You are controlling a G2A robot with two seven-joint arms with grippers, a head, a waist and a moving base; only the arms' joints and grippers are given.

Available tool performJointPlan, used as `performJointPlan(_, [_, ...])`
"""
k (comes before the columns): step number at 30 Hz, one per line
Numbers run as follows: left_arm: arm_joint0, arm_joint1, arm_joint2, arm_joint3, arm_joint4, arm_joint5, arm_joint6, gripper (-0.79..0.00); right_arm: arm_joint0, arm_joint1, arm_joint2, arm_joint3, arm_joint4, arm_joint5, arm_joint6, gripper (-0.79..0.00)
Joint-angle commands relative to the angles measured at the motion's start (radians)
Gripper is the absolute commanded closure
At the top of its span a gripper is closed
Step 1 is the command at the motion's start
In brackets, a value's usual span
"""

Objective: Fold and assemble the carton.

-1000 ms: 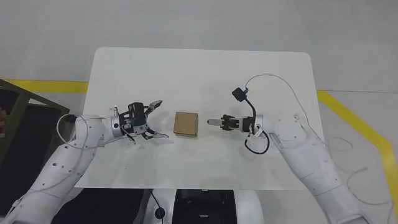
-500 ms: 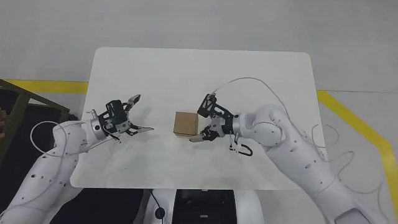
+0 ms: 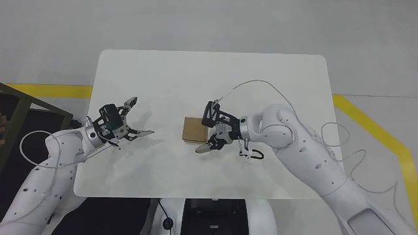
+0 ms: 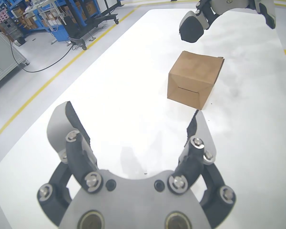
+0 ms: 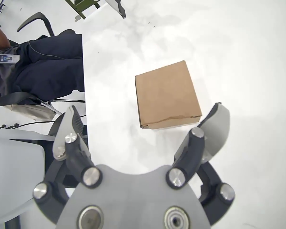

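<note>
The brown carton (image 3: 194,129) sits mid-frame on the white worktop (image 3: 261,78), looking like a closed box. The right gripper (image 3: 207,129) is spread wide just beside it, maybe to squeeze a loose flap. The left gripper (image 3: 142,115) is wide and empty, well apart at left, out of the way. The carton's underside is hidden.

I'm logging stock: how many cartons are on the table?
1. The carton sits closed near the middle of the table, between the two open hands: the right hand close at its edge, the left hand farther off. None seems hidden.
</note>
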Motion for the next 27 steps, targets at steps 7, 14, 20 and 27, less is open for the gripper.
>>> performJointPlan(7, [-0.016,-0.007,0.003,-0.016,-0.06,0.02,-0.058,-0.785,0.035,0.007,-0.012,0.018,-0.249,-0.141,-0.059,-0.785])
performJointPlan(14, [-0.036,-0.008,0.001,-0.015,-0.081,0.006,-0.075,-0.785,0.046,-0.005,-0.042,0.095,-0.416,-0.206,-0.289,-0.785])
performJointPlan(20, [-0.036,-0.008,0.001,-0.015,-0.081,0.006,-0.075,-0.785,0.056,-0.022,-0.101,0.126,-0.54,-0.224,-0.412,-0.785])
performJointPlan(27, [-0.036,-0.008,0.001,-0.015,-0.081,0.006,-0.075,-0.785,0.063,-0.034,-0.12,0.16,-0.623,-0.182,-0.501,-0.785])
